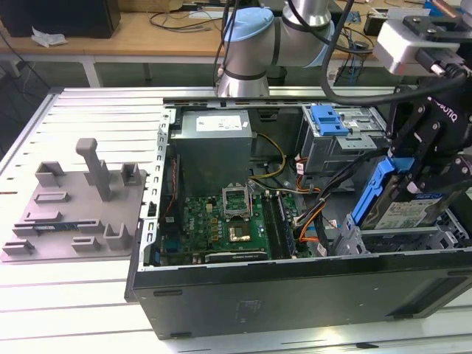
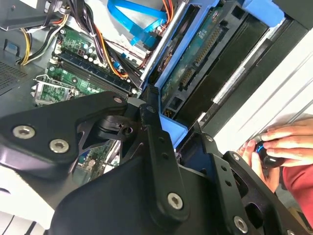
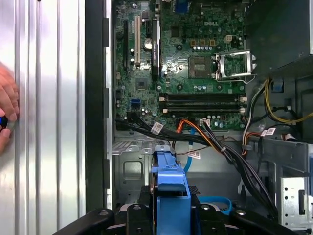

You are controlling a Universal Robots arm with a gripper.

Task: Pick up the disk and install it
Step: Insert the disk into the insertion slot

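Disk (image 1: 404, 214) is pinched between my gripper's (image 1: 420, 175) fingers, tilted, with its lower end over the drive bay (image 1: 383, 240) just below the gripper, inside the case (image 1: 295, 295). My worry is that at this tilt the blue carrier could jam on the bay rails or snag the cable bundle (image 3: 232, 154) just beside it. The exterior view gives me the tilt, the second wrist view the disk's circuit-board side, and the first wrist view a person's hand (image 3: 6, 112) on the worktop (image 3: 49, 98), well clear of the gripper.

Passage inside the case (image 1: 295, 299) is being narrowed by cable bundles (image 3: 222, 144) and by the disk (image 1: 405, 214) being gripped in the claw (image 3: 168, 215); a person's hand (image 3: 6, 115) is being rested on the bench (image 1: 81, 302) nearby.
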